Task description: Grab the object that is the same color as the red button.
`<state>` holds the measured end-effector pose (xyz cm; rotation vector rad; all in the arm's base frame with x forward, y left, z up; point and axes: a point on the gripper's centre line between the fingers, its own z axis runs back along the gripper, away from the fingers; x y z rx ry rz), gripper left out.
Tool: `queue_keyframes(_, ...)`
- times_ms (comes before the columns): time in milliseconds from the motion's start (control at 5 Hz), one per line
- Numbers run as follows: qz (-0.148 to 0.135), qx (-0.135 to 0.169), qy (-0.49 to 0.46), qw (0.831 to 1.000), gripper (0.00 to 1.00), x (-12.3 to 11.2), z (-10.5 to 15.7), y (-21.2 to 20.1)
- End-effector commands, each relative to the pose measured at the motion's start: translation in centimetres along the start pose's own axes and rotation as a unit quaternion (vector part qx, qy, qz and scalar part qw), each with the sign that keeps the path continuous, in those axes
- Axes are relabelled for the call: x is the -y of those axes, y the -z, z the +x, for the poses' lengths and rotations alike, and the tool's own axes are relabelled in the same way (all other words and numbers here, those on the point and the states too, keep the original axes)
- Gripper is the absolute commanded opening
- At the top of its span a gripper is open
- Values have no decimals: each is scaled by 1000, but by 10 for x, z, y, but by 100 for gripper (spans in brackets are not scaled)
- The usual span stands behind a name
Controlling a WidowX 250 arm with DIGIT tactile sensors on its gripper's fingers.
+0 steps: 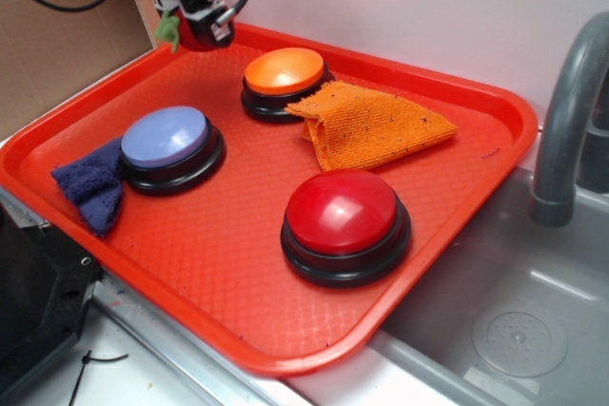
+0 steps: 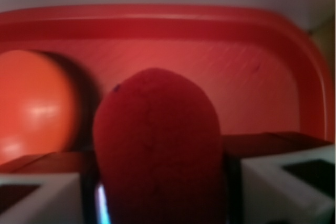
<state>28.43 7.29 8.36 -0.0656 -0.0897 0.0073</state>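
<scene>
The small red fuzzy strawberry toy (image 1: 202, 35) with a green leafy top sits between the fingers of my gripper (image 1: 198, 24), at the far left corner of the red tray (image 1: 228, 235), held just above the rim. In the wrist view the toy (image 2: 157, 145) fills the gap between the two white finger pads (image 2: 42, 198), which press on its sides. The large glossy red dome button (image 1: 344, 221) on its black base stands at the tray's front right, well away from the gripper.
An orange-domed button (image 1: 284, 78) stands at the back middle and also shows at the left of the wrist view (image 2: 31, 103). An orange cloth (image 1: 371, 125) lies beside it. A lavender-blue button (image 1: 169, 145) and a dark blue cloth (image 1: 93, 187) are at the left. A sink and grey faucet (image 1: 571, 111) are at the right.
</scene>
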Motion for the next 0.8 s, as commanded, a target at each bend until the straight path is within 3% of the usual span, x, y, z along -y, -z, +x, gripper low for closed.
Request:
queue_keyframes(0,3,-26,-110,994,0,51,1,-76)
queue_keyframes(200,8,-18,-137,990,0,58,-16,-91)
queue_keyframes(400,39,-13,-155,987,0,72,-24,-96)
queue_keyframes(600,31,-20,-175,984,0,69,-19,-85)
